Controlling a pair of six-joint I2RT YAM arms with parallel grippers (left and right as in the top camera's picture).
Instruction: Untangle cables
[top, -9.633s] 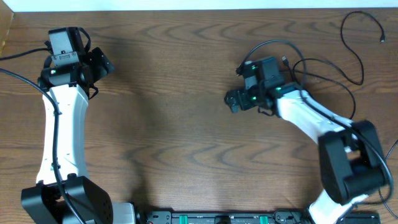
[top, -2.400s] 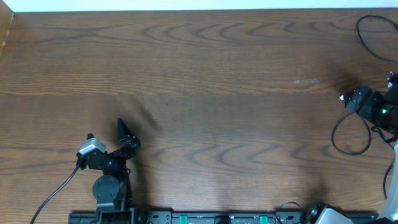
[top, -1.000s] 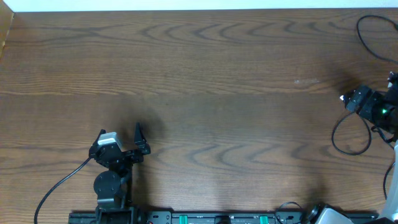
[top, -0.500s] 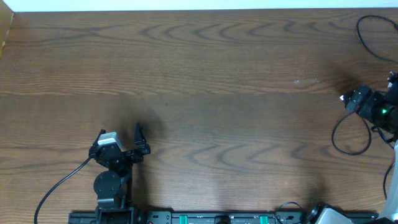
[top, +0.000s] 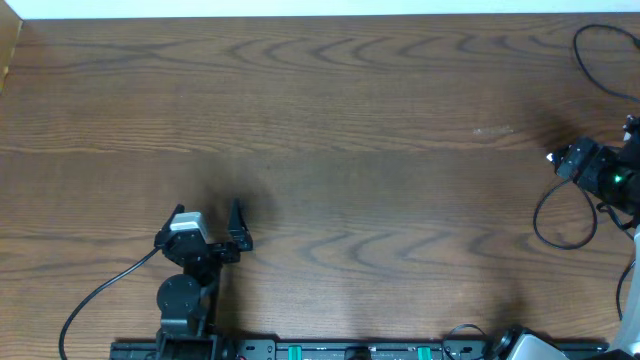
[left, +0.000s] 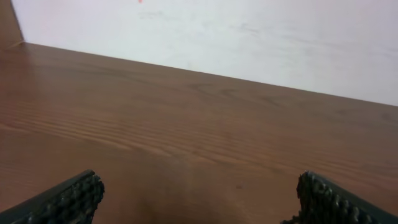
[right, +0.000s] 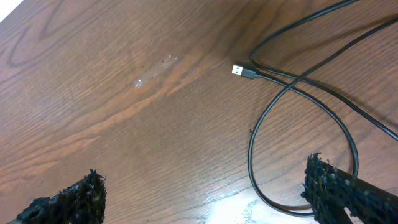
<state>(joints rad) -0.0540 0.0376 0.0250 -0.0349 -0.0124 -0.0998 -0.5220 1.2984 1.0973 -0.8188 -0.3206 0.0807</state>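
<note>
my overhead camera looks straight down on the wooden table (top: 330, 110) from far enough up to take in nearly the whole top. my left wrist camera sits low behind the left gripper (left: 199, 202), facing almost level across the boards toward the white wall (left: 249, 37). my right wrist camera rides close above the tabletop, tilted down past the right gripper (right: 202, 193) onto a black cable (right: 292, 87) loop and its usb plug (right: 241, 71). the overhead view shows that same loop small at its right edge
</note>
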